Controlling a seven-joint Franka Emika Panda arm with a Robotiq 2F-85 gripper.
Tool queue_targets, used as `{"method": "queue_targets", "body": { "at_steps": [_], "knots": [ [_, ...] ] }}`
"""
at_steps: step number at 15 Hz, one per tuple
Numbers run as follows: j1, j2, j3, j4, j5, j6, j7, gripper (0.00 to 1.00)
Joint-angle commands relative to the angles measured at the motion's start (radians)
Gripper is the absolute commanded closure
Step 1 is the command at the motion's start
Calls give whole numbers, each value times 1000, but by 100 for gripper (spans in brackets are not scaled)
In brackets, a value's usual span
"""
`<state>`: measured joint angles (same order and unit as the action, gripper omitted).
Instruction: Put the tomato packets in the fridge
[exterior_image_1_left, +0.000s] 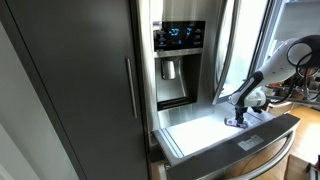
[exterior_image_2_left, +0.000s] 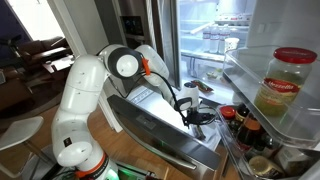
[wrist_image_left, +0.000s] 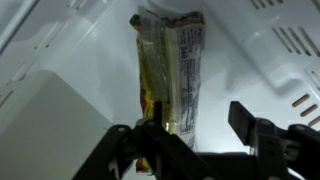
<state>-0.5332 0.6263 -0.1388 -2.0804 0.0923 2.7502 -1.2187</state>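
- The tomato packets (wrist_image_left: 170, 70) lie on the white floor of the fridge's pulled-out drawer (exterior_image_1_left: 195, 132). In the wrist view they show as a yellowish-brown strip and a pale silvery strip, side by side and touching.
- The gripper (wrist_image_left: 195, 125) has its two dark fingers spread well apart. The near end of the packets sits between them, closer to the finger at the picture's left. The fingers do not appear to pinch the packets, though the contact point is dim.
- Progress, judged from this: the packets are already inside the fridge (exterior_image_1_left: 85, 80), but the gripper is only now closing to grasp them, so the main step is not done. What seems left is gripping the packets and moving them. Whether any other packets wait outside cannot be told.
- In both exterior views the white arm (exterior_image_2_left: 85, 95) reaches across and bends down at the wrist, so the gripper (exterior_image_1_left: 238, 118) points into the drawer close to its floor.
- The gripper (exterior_image_2_left: 198, 115) hangs just behind the drawer's steel front (exterior_image_2_left: 165, 135).
- Above the drawer are the blue-lit display (exterior_image_1_left: 180, 35) and the water dispenser (exterior_image_1_left: 172, 78).
- An open door shelf holds a red-lidded jar (exterior_image_2_left: 292, 85).
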Motion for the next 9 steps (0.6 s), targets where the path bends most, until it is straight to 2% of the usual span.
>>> {"method": "queue_targets", "body": {
  "at_steps": [1,6,9],
  "knots": [
    [-39,28,27,19,-28,23,-10,61],
    [-60,25,47,26,-25,24,-20,98],
    [-68,22,54,28,-27,22,-23,100]
  ]
}}
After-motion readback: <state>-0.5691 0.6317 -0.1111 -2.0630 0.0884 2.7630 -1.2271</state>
